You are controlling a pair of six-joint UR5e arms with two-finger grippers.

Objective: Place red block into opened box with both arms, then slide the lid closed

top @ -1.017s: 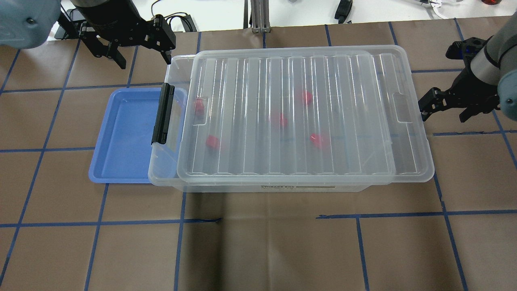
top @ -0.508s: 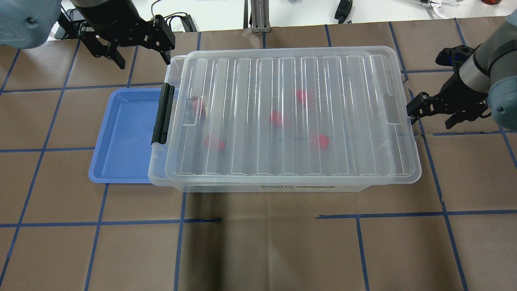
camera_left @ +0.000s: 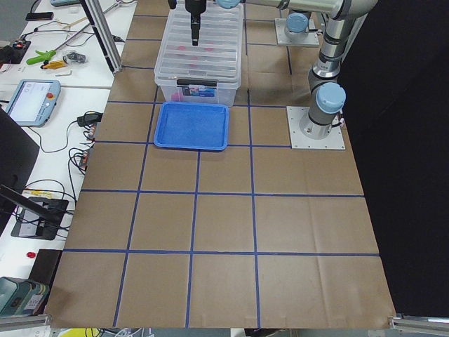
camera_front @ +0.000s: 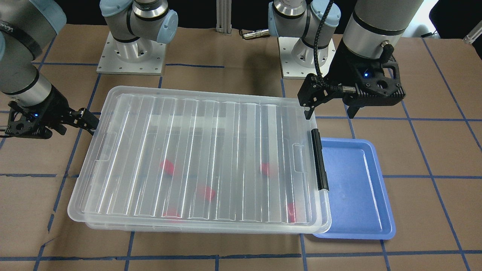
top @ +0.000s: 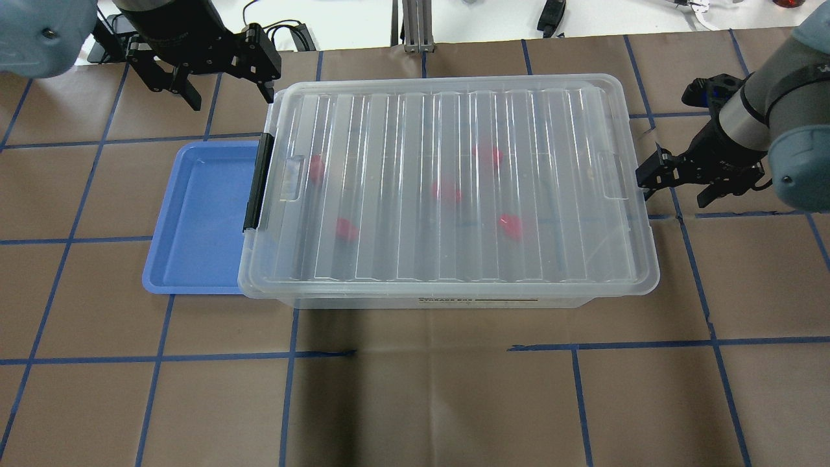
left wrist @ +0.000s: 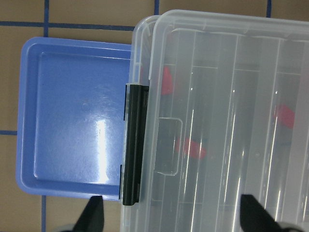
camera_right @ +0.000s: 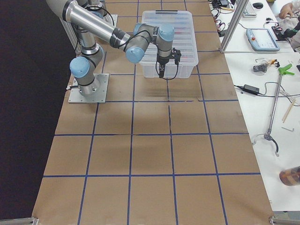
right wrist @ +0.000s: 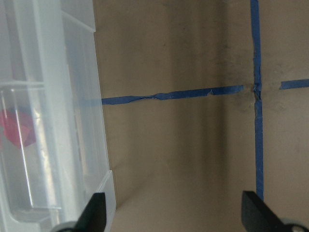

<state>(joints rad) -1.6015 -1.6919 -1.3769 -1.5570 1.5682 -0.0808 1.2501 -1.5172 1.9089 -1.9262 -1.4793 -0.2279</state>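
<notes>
Overhead exterior: lid (top: 402, 194) over box (top: 363, 301); left pincer (top: 230, 87) wide; right pincer (top: 674, 187) wide at lid's end.

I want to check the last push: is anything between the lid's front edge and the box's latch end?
Nothing visible lies on the rim there. The lid nearly reaches the black latch of the box. Only the left gripper hangs close by that end's far corner.

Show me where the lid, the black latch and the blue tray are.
lid (top: 402, 246): overhead view, on its ridged top, towards the near edge.
black latch (top: 258, 183): overhead view, middle of the bar.
blue tray (top: 201, 214): overhead view, bare floor of the tray.
</notes>
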